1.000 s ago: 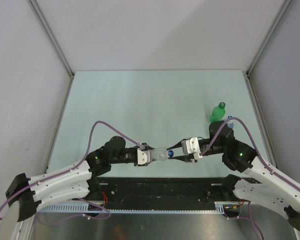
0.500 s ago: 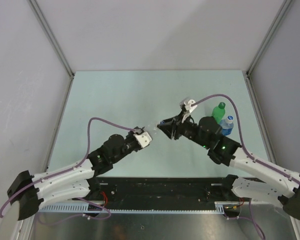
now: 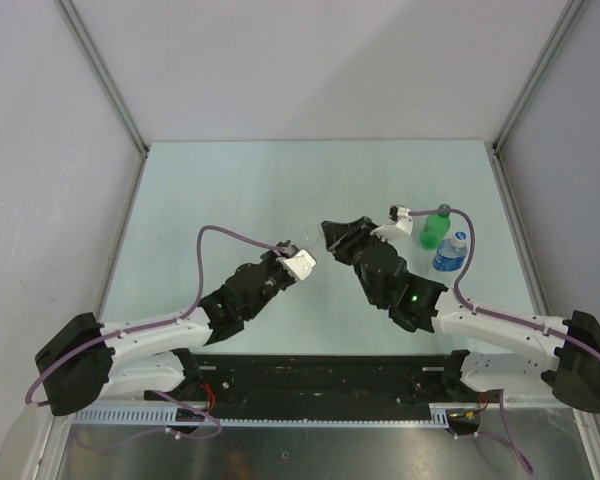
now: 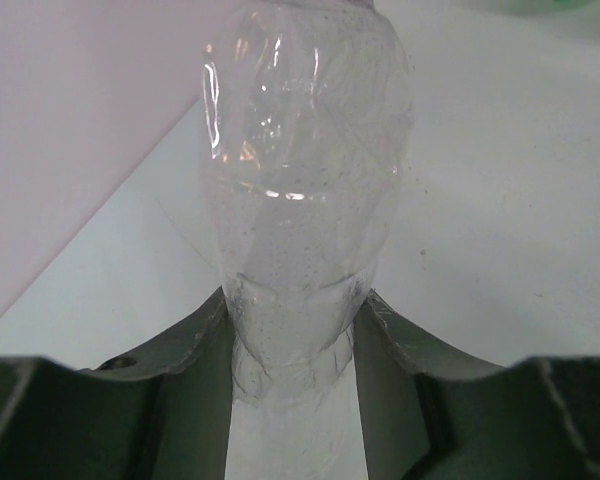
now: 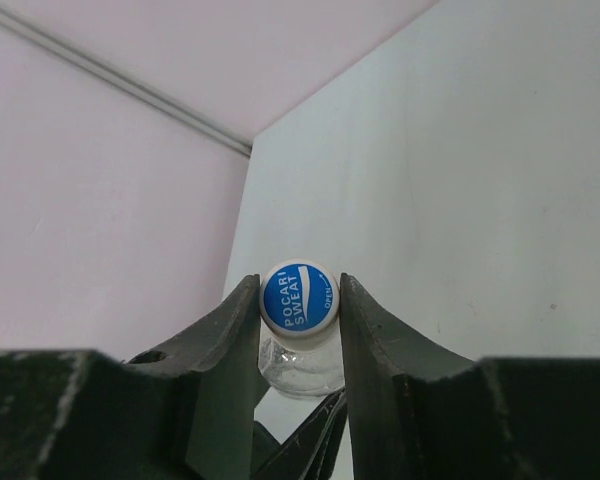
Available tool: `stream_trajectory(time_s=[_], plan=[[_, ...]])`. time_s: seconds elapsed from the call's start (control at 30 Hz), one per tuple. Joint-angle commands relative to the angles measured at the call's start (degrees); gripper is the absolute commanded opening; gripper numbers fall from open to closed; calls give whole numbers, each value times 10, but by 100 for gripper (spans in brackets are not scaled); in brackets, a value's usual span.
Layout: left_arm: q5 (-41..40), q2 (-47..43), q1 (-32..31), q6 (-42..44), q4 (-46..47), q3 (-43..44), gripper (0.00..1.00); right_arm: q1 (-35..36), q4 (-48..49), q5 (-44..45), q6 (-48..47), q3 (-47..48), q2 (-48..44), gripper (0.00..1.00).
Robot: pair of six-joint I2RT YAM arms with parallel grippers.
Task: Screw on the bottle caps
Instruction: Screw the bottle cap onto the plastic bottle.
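Observation:
My left gripper (image 4: 292,330) is shut on the lower body of the clear unlabelled bottle (image 4: 300,190), which points away from its camera. In the right wrist view my right gripper (image 5: 299,300) is shut on a white bottle cap (image 5: 299,296) with a blue printed top. That cap sits on the clear bottle's neck (image 5: 302,368). From above, the left gripper (image 3: 307,256) and the right gripper (image 3: 329,236) meet nose to nose over the table's middle. The clear bottle between them barely shows there.
A green bottle (image 3: 435,228) with a green cap and a blue-labelled clear bottle (image 3: 450,252) stand upright at the right, just behind my right arm. Grey walls with metal posts (image 3: 105,75) fence the pale green table (image 3: 240,190).
Both grippers have carried the bottle and cap from near the front edge towards the table's middle. The right wrist has turned, its cable swinging right. Neither grip has changed.

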Motion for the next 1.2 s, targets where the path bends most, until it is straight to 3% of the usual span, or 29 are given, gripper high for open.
stream_trajectory(time_s=[0.0, 0.13, 0.37, 0.43, 0.6, 0.77, 0.93, 1.17], plan=[[0, -25, -12, -12, 151, 6, 0, -16, -19, -12, 25, -4, 2, 7], [13, -53, -12, -32, 151, -44, 0, -44, 21, -157, -165, -4, -32, 51], [68, -87, -12, -64, 150, -97, 0, -74, -2, -387, -463, -5, -141, 88], [84, -96, -12, -66, 150, -107, 0, -86, -46, -442, -543, -5, -174, 91], [144, -128, -11, -59, 123, -116, 0, -121, -168, -683, -754, -5, -243, 94], [272, -167, -10, -50, -5, -86, 0, -134, -315, -853, -987, -5, -274, 93], [354, -189, -9, -43, -80, -70, 0, -136, -360, -889, -1035, -5, -282, 88], [392, -184, -9, -33, -121, -53, 0, -135, -314, -911, -984, -5, -254, 82]])
